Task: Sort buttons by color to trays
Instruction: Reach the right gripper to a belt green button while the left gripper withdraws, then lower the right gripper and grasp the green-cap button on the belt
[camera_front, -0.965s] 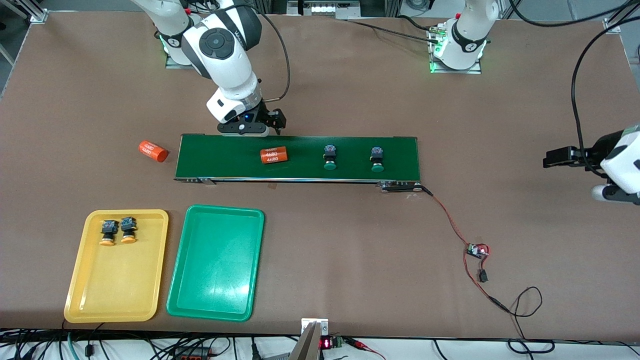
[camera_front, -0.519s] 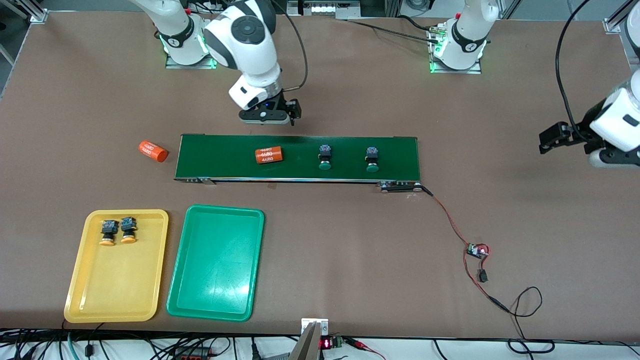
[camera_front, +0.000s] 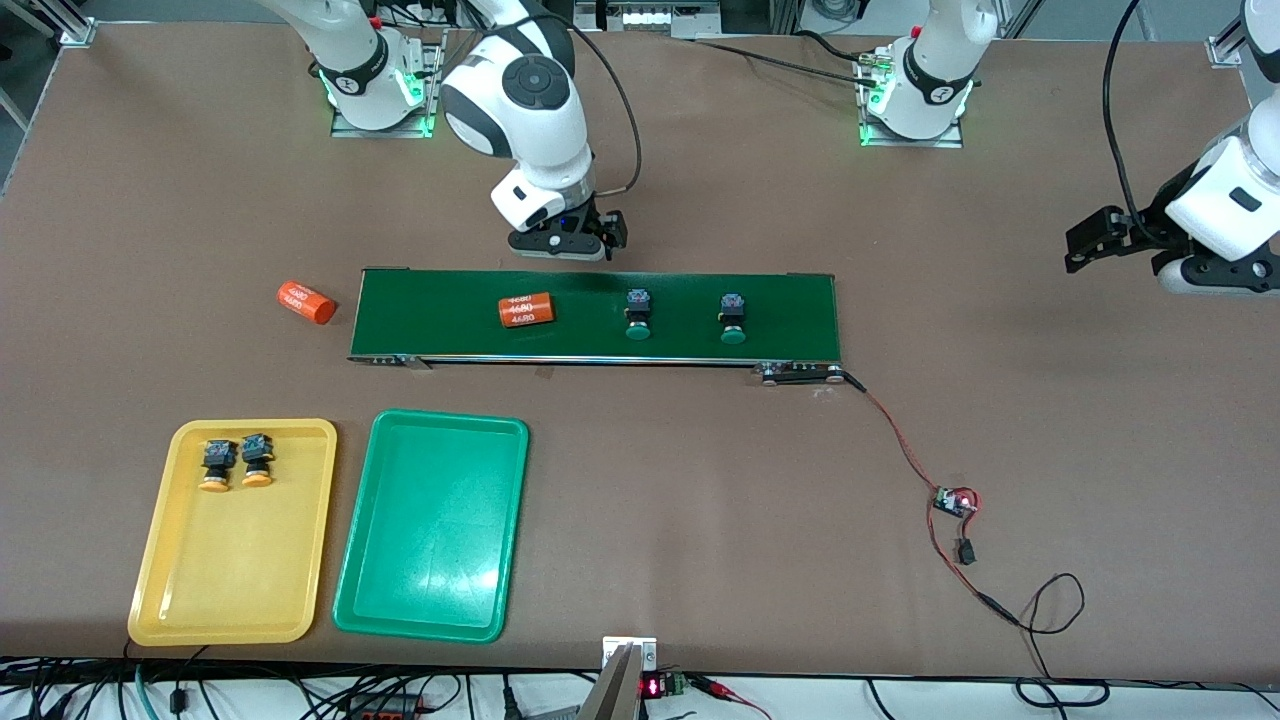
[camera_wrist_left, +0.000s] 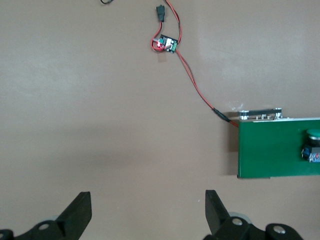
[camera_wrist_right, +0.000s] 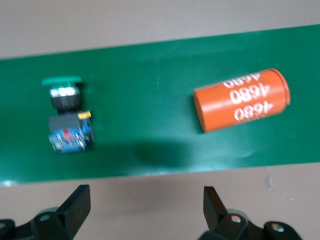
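Observation:
Two green buttons (camera_front: 637, 312) (camera_front: 732, 318) lie on the dark-green conveyor belt (camera_front: 440, 320). In the right wrist view one green button (camera_wrist_right: 67, 112) shows beside an orange cylinder (camera_wrist_right: 241, 100). Two yellow-orange buttons (camera_front: 215, 465) (camera_front: 257, 460) sit in the yellow tray (camera_front: 150, 570). The green tray (camera_front: 430, 530) beside it holds nothing. My right gripper (camera_front: 565, 240) (camera_wrist_right: 146, 205) is open over bare table along the belt's edge facing the robot bases. My left gripper (camera_front: 1092, 240) (camera_wrist_left: 148, 210) hangs open over bare table past the belt's end, where the other green button (camera_wrist_left: 312, 145) shows.
One orange "4680" cylinder (camera_front: 526, 310) lies on the belt; another (camera_front: 306, 302) rests on the table off the belt's end toward the right arm. A red-black wire runs from the belt to a small circuit board (camera_front: 955, 500) (camera_wrist_left: 165, 44).
My right gripper has moved along the belt's edge toward the left arm's end. The cylinder and green buttons on the belt drifted toward the right arm's end. My left gripper shifted slightly.

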